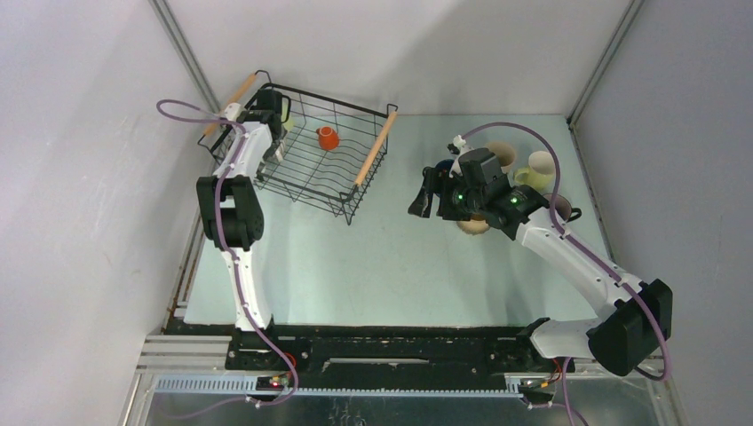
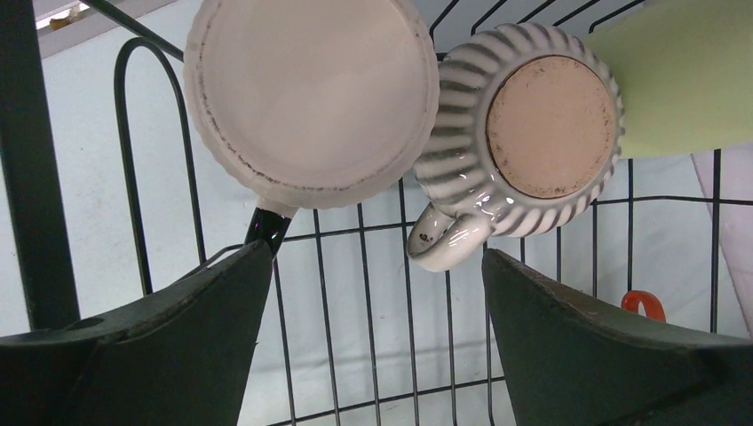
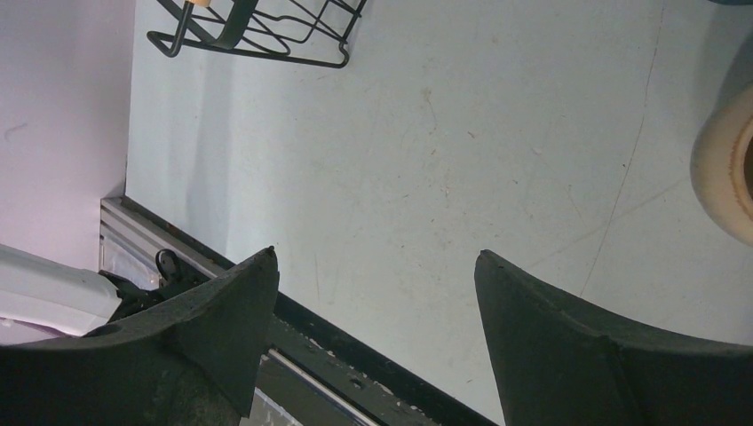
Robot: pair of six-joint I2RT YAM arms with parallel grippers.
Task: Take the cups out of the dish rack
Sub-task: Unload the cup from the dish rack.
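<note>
A pale green table (image 1: 391,266) filled the middle of the overhead view, and the right wrist view showed faint scuffs and scratches on its surface. Grey walls (image 1: 400,53) closed it in at nine, twelve and three o'clock, with slanted aluminium posts (image 1: 182,49) at eleven and one. At six o'clock a black rail (image 1: 400,342) ran along the table's near edge, with a silver slotted channel (image 1: 391,390) just outside it

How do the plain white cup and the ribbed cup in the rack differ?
The plain white cup looks smooth; the ribbed cup is fluted with grey stripes. The plain white cup's base is white, the ribbed cup's tan. Only the plain white cup's handle is black. Both sit side by side in the dish rack, bases toward the camera.
</note>
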